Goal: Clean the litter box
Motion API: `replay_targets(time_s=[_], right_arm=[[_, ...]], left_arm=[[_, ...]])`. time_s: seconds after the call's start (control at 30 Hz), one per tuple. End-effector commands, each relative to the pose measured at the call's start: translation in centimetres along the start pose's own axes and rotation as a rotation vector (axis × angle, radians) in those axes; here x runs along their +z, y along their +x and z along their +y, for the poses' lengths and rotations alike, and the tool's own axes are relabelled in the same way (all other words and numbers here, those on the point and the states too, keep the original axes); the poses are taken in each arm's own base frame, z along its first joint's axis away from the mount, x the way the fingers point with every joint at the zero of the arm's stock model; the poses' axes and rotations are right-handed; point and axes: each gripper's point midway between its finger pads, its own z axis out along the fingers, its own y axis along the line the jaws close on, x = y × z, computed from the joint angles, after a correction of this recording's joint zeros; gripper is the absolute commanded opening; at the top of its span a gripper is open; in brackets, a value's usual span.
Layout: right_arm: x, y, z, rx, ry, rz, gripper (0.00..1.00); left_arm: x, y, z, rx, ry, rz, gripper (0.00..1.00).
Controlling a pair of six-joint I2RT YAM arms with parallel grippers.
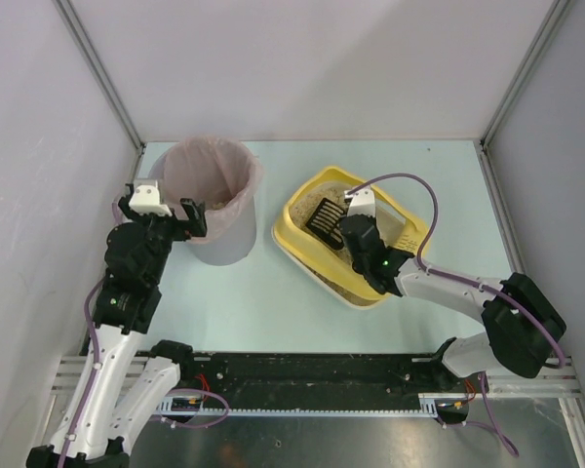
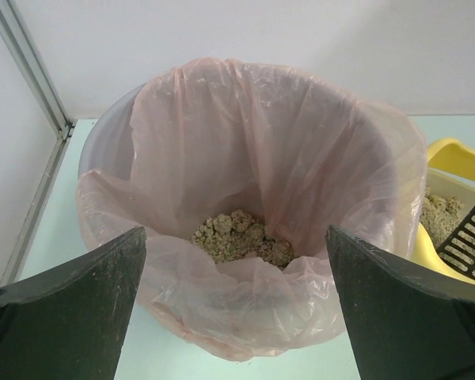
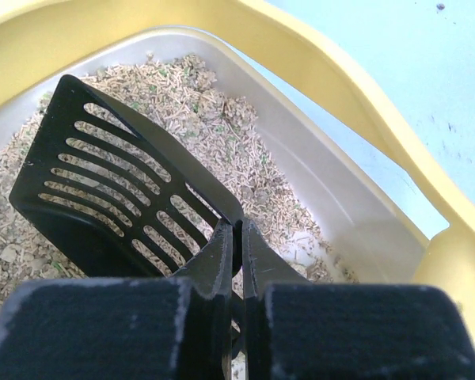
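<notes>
Top external view: shallow yellow plastic litter box [image 1: 291,220] with beige litter sits centre-right on the pale green surface [image 1: 244,302], just right of a tall grey round bin with pink bag liner [image 1: 219,242]. Right gripper [image 3: 239,261] jaws clamped on the handle of a small black slotted scoop [image 3: 103,182], blade over litter inside box. Left gripper [image 2: 236,233] jaws wide apart, holding nothing, at near side of bin. Clumped litter [image 2: 253,247] lies in bag.
</notes>
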Motion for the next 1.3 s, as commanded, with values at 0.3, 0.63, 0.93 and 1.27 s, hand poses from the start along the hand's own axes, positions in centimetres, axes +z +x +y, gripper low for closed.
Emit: replay_targets(time_s=[0.3,0.63,0.93,1.27], right_arm=[[0.3,1.6,1.7,0.138,-0.020,0.021,0.00],[-0.8,2.8,3.8,0.204,-0.032,0.037,0.00],[-0.2,2.0,3.2,0.222,0.021,-0.014,0.00],[1.2,-2.3,1.9,0.268,0.006,-0.133,0.00]], left_arm=[[-0.2,-1.9,-1.1,0.045,0.060,-0.061,1.00],[-0.3,-1.5,-0.8,0.047,0.047,-0.058,1.00],[-0.2,-1.2,-1.1,0.051,0.062,-0.050,1.00],[0.0,-1.2,-1.8,0.060,0.096,-0.046,1.00]])
